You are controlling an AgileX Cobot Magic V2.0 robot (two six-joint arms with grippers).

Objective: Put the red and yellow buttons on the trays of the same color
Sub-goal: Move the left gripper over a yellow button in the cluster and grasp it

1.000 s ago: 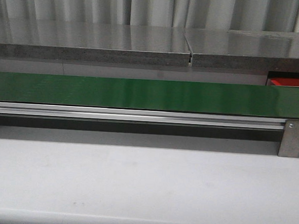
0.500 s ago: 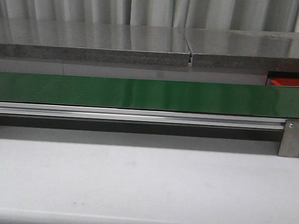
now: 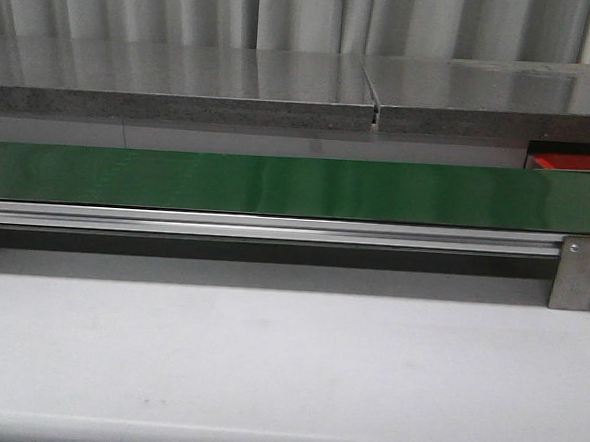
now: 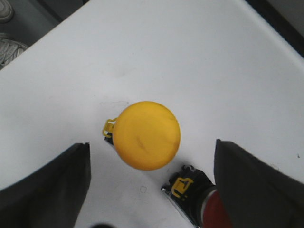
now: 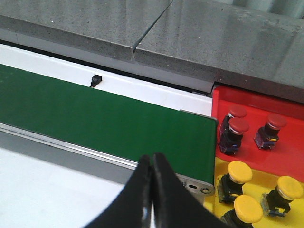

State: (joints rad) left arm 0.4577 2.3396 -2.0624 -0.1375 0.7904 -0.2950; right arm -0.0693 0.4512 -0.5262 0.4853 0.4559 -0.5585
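A yellow button (image 4: 148,135) stands upright on the white table, between the wide-apart fingers of my left gripper (image 4: 152,145), which is open and not touching it. Beside it a red button (image 4: 211,209) lies on its side against the right finger (image 4: 256,185). In the right wrist view, a red tray (image 5: 247,99) holds three red buttons (image 5: 238,126) and a yellow tray (image 5: 262,179) holds three yellow buttons (image 5: 240,172), both past the belt's end. My right gripper (image 5: 152,164) is shut and empty above the belt's rail. In the front view only a strip of the red tray (image 3: 564,162) shows, and no gripper.
The long green belt (image 3: 277,185) on its aluminium rail (image 3: 275,228) runs across the table. A grey stone shelf (image 3: 183,89) stands behind it. A small black sensor (image 5: 96,79) sits by the belt's far side. White table (image 3: 286,361) lies in front.
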